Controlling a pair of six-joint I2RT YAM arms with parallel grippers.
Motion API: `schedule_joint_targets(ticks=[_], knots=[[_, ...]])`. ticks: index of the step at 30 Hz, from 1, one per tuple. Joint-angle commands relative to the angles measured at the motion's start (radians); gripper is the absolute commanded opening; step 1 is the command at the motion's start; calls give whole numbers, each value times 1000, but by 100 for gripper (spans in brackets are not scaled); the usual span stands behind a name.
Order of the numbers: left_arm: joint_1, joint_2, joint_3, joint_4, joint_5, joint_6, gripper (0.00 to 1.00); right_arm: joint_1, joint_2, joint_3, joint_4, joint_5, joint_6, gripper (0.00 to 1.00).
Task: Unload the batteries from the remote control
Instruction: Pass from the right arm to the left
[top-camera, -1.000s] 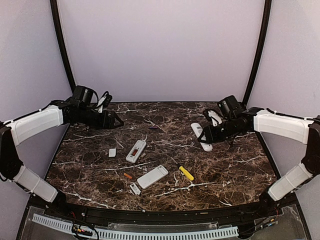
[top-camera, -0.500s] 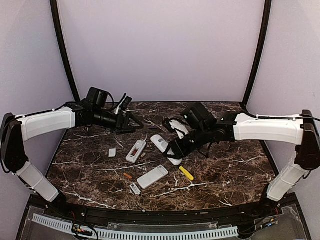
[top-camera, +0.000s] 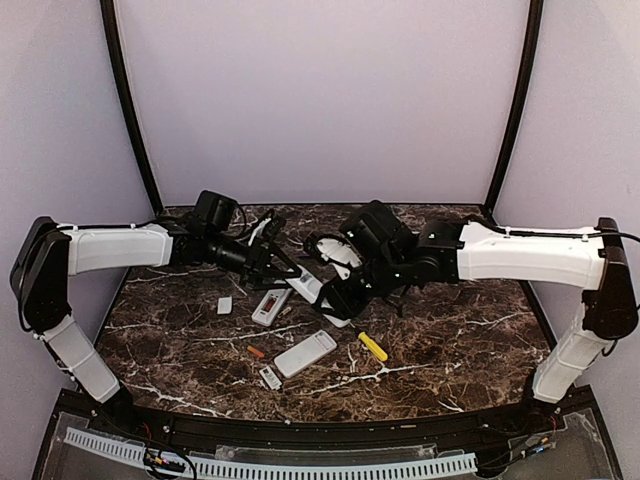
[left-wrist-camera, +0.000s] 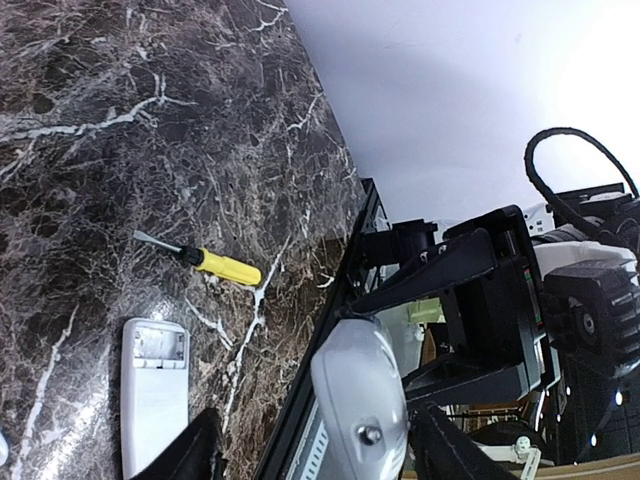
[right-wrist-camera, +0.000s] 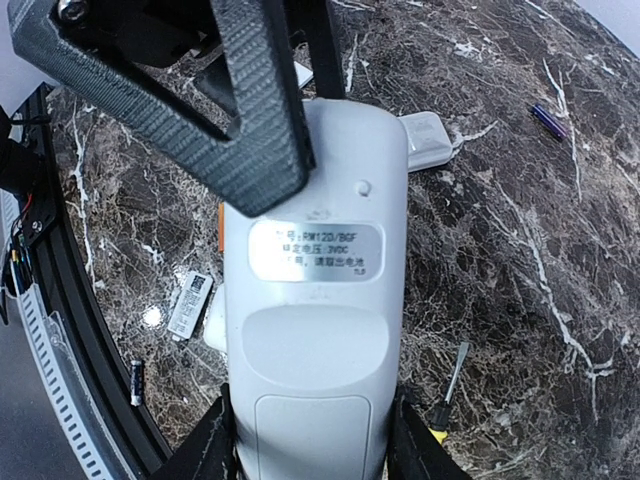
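Your right gripper (right-wrist-camera: 312, 455) is clamped on the white remote (right-wrist-camera: 312, 300), holding it by the end with the battery cover above the middle of the table (top-camera: 450, 350). The remote's back faces the right wrist camera: you can see its label, and the battery cover below the label is in place, so nothing inside shows. Your left gripper (left-wrist-camera: 320, 455) reaches in from the other side. Its fingers stand apart on either side of the remote's rounded far end, with a clear gap on one side, so it is not gripping. One orange battery (top-camera: 256, 351) lies loose on the table near your edge, just left of a second remote (top-camera: 305, 353) that lies flat. A third remote (top-camera: 272, 302) lies under the two grippers, face down with its bay open; something red-orange shows inside, too small for you to tell what. The yellow-handled screwdriver (top-camera: 372, 346) lies just right of the second remote, a small white cover (top-camera: 224, 305) lies left of the third remote, and another small white piece (top-camera: 270, 377) lies near the loose battery.
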Motion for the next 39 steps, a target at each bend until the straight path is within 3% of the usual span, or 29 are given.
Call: schedule_joint_targets(ticks=[1,10,26,30,35,39], knots=[[-15,12,-20,55,86,-43,60,30,28,56,-5,47,-56,6],[-28,33,-18,59,118,-57,39,38,52,82,-16,73,-88,6],[-33,38,-23,94,122,-63,15,41,62,91,-47,126,-127,6],[-33,2,-36,99,65,-47,10,41,33,68,-17,133,-104,22],[-33,-56,-71,156,16,-53,8,41,-42,7,59,167,-30,67],[-31,-114,-95,180,-53,-36,7,37,-139,-75,165,203,74,81]])
